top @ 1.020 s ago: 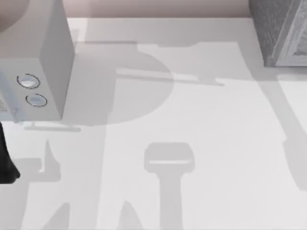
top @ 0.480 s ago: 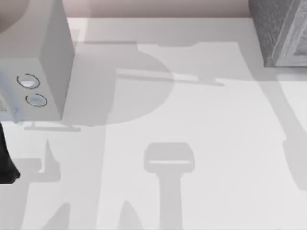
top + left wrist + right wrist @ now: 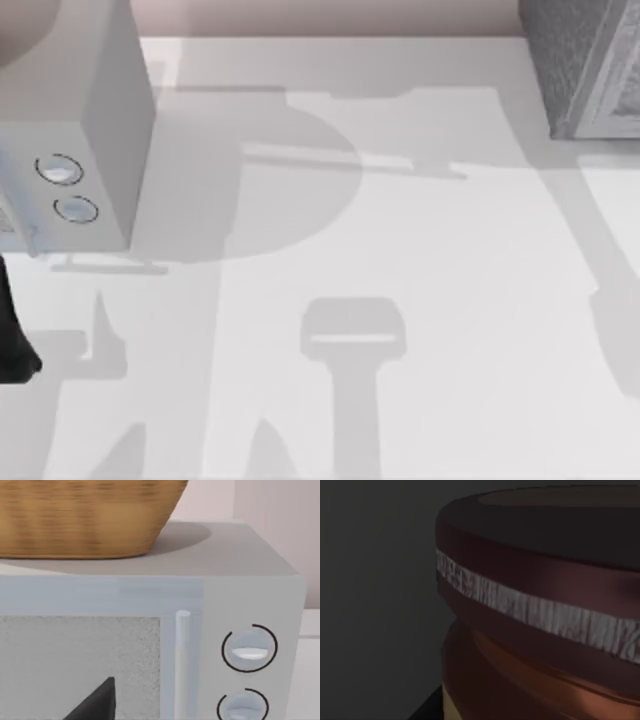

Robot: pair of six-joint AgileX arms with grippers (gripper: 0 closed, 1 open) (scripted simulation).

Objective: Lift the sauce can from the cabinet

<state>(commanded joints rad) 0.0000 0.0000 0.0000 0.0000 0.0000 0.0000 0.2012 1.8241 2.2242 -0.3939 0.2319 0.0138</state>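
Note:
The sauce can [image 3: 535,605] looms very close in the right wrist view, with a dark maroon top, a pale band under the rim and an orange-brown body, in a dark interior. A dark edge of my right gripper [image 3: 427,711] shows beside the can's base. In the top view the cabinet [image 3: 575,60], dark grey and speckled with a lighter front frame, stands at the far right corner. My left arm [image 3: 12,340] stays at the table's left edge. A dark tip of my left gripper [image 3: 95,705] shows in front of the microwave door.
A pale grey microwave [image 3: 100,150] with two round dials [image 3: 249,650] stands at the far left. A woven basket [image 3: 85,515] sits on top of it. The white table [image 3: 400,250] carries arm shadows across its middle.

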